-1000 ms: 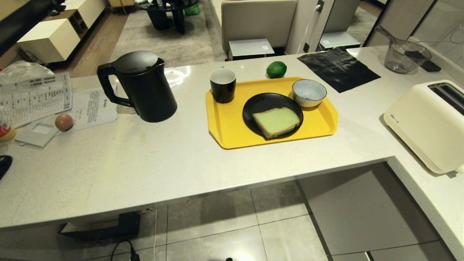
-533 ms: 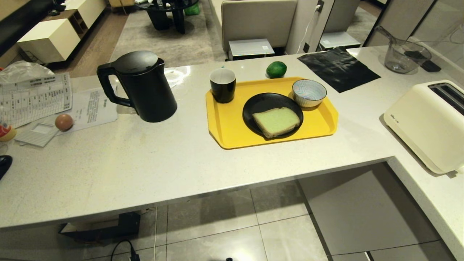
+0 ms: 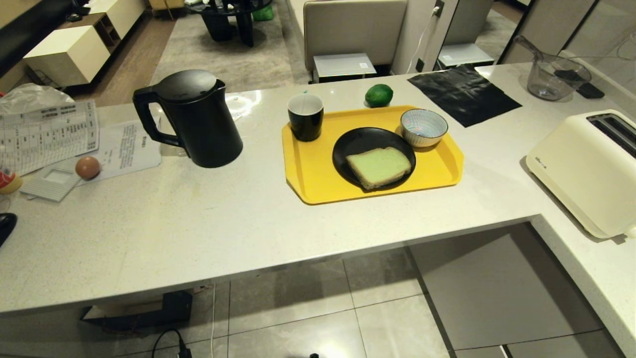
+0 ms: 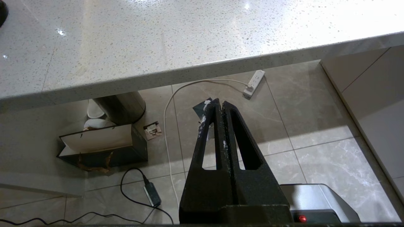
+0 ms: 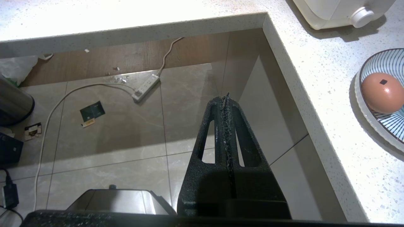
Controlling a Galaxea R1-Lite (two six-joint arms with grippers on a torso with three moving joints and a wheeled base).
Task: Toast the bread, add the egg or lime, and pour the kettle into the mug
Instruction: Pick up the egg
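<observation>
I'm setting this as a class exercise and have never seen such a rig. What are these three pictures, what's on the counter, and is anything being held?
It is a wheeled robot with two arms. One picture looks down from its head; the other two come from cameras on its wrists. Each wrist picture shows black pincers: the left gripper and right gripper, both shut, empty, hanging over the floor. On the counter stand a kettle, a tray carrying the mug, a bowl and bread on a plate; a lime, egg and toaster sit nearby.
</observation>
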